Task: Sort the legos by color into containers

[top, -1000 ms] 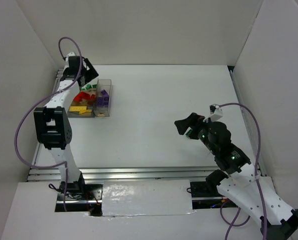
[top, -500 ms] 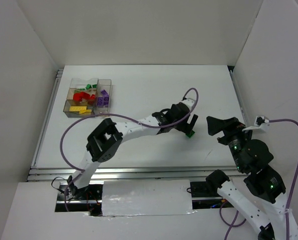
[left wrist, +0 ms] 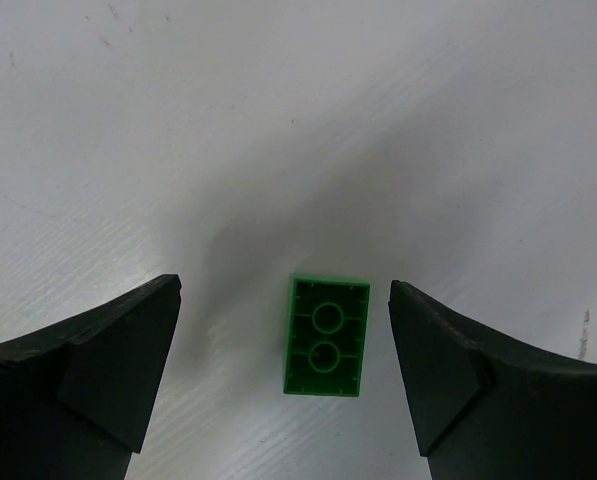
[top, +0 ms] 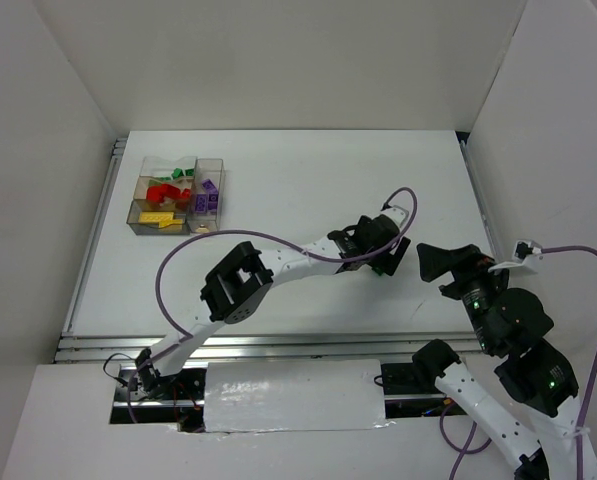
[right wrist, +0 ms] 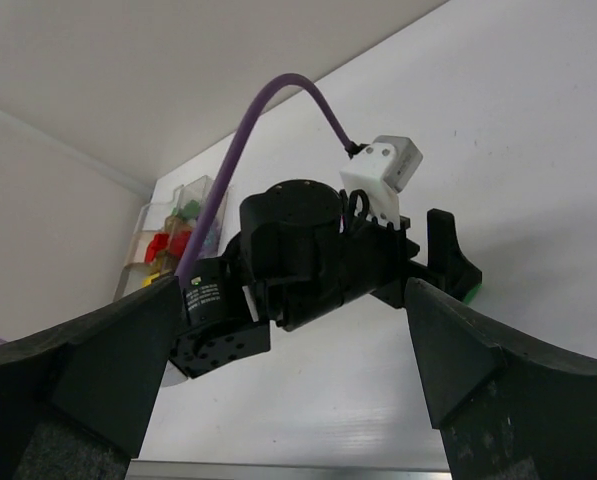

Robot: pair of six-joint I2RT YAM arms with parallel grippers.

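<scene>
A white bench (top: 308, 180) fills the middle of the overhead view, its surface matte and faintly scuffed. Plain white walls rise at its far side (top: 278, 60), left side (top: 28, 200) and right side (top: 548, 120). Ribbed metal rails (top: 278, 345) run along the bench's near edge and up its left edge. Just in front of the near rails lies a glossy white sheet (top: 293, 400).

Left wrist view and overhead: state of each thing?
green lego: lying flat, between the jaws, untouched.
left gripper: jaws open, either side of the green lego.
right gripper: jaws open, empty.
container: upright, holding red, green, yellow and purple legos.
</scene>
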